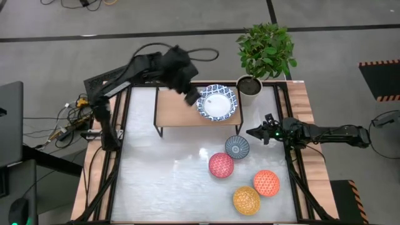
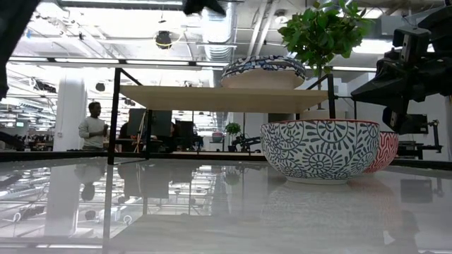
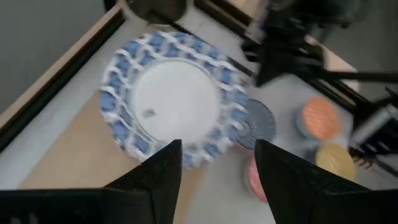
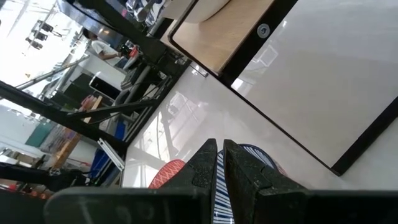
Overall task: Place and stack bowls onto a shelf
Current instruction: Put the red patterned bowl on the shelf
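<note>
A wide blue-and-white bowl (image 1: pixel 217 103) (image 3: pixel 174 99) (image 2: pixel 263 70) rests on its base at the right end of the light-wood shelf (image 1: pixel 178 109) (image 2: pixel 212 97). My left gripper (image 1: pixel 190 97) (image 3: pixel 217 168) hovers open above the shelf, just left of the bowl, with nothing between its fingers. On the table in front of the shelf stand small bowls: grey-blue (image 1: pixel 237 147) (image 2: pixel 319 149), pink-red (image 1: pixel 220 165), orange-red (image 1: pixel 266 182) and yellow-orange (image 1: pixel 246 200). My right gripper (image 1: pixel 253 132) (image 4: pixel 217 158) waits shut at the table's right edge, beside the grey-blue bowl.
A potted plant (image 1: pixel 265 50) in a white pot (image 1: pixel 250 85) stands right of the shelf's far right corner. The shelf's left half is bare wood. The table's left half (image 1: pixel 156 181) holds no objects. People stand in the room beyond the table (image 2: pixel 92 127).
</note>
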Action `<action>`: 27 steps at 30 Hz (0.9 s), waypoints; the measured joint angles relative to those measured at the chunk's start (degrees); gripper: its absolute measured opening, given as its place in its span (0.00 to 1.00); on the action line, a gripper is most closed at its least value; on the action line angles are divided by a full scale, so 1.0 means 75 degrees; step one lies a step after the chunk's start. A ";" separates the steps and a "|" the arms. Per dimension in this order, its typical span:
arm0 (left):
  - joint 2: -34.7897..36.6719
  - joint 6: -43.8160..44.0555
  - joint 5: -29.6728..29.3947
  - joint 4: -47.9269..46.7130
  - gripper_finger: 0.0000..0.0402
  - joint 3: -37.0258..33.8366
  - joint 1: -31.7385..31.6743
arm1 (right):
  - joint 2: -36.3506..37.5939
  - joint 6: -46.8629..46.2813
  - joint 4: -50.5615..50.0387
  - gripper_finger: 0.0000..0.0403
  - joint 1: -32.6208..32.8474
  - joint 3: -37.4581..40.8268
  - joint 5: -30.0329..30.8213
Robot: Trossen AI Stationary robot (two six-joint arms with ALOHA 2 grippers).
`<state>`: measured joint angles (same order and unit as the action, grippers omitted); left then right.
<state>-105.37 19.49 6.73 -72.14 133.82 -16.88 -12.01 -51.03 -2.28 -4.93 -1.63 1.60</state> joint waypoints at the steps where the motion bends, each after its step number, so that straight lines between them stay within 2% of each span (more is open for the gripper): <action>1: 0.0148 -0.0003 -0.0197 -0.0052 0.46 0.0003 0.0249 | 0.0000 0.0027 -0.0004 0.14 0.0000 0.0000 0.0003; 8: 0.0986 0.0277 -0.1985 -0.0673 0.46 0.0000 0.2337 | -0.0235 0.0431 -0.0047 0.14 0.0126 -0.0003 -0.0140; 15: 0.1236 0.1430 -0.3983 -0.1222 0.46 0.0000 0.4277 | -0.1328 0.0659 -0.0137 0.14 0.0607 -0.0057 -0.0165; 20: 0.1195 0.2391 -0.4396 -0.1883 0.46 -0.0003 0.5022 | -0.2285 0.0809 -0.0498 0.14 0.0878 -0.0685 -0.0085; 23: 0.1166 0.3142 -0.4419 -0.2402 0.46 -0.0094 0.5290 | -0.2778 0.1026 -0.1399 0.14 0.0926 -0.1287 0.0145; 27: 0.1162 0.3700 -0.4753 -0.2391 0.46 -0.0421 0.5605 | -0.3293 0.1552 -0.2071 0.14 0.0956 -0.2130 0.0187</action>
<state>-96.65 47.23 -28.92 -90.07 130.66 25.16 -36.71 -39.38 -17.81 2.24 -17.61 3.01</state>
